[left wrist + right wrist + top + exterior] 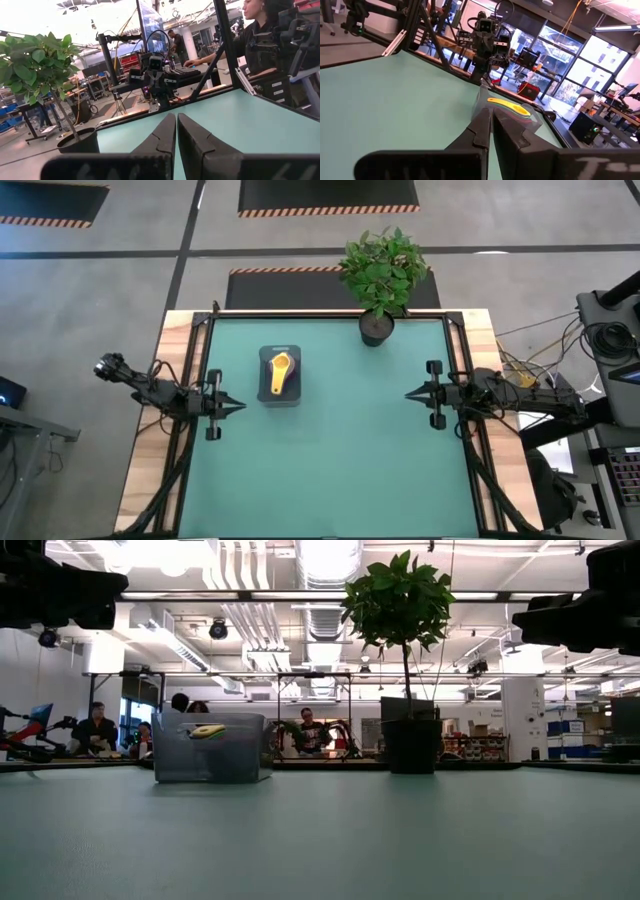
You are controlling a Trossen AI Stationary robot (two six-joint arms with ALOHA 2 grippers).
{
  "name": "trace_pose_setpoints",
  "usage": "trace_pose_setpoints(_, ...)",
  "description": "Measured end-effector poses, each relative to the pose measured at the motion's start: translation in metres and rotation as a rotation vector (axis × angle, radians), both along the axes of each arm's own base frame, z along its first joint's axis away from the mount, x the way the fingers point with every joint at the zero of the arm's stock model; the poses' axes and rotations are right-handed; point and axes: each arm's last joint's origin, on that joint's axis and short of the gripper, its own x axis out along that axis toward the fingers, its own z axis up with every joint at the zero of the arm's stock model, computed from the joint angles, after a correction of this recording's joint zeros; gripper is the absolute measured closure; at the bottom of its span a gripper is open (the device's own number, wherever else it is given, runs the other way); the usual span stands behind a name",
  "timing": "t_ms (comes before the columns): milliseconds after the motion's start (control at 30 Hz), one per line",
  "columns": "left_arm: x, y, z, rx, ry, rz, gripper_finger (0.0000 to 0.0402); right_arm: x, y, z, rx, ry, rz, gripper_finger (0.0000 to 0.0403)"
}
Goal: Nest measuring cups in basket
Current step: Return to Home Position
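Note:
The dark grey basket (279,375) stands on the teal table, left of centre toward the far edge. Measuring cups lie nested in it, the yellow one (279,371) on top with its handle pointing to the near edge; those under it are mostly hidden. The basket also shows in the low view (210,748) and in the right wrist view (517,117). My left gripper (238,406) is shut and empty at the table's left edge, above the table. My right gripper (410,393) is shut and empty at the right edge.
A black pot with a green plant (377,327) stands at the table's far edge, right of centre. A black frame (330,315) borders the table. People sit and stand in the room beyond the table (260,40).

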Motion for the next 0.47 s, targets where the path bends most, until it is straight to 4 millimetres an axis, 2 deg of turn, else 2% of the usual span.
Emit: trace_pose_setpoints(467,0.0,0.0,0.0,0.0,0.0,0.0,0.0402,0.0,0.0,0.0,0.0,0.0,0.0,0.0394)
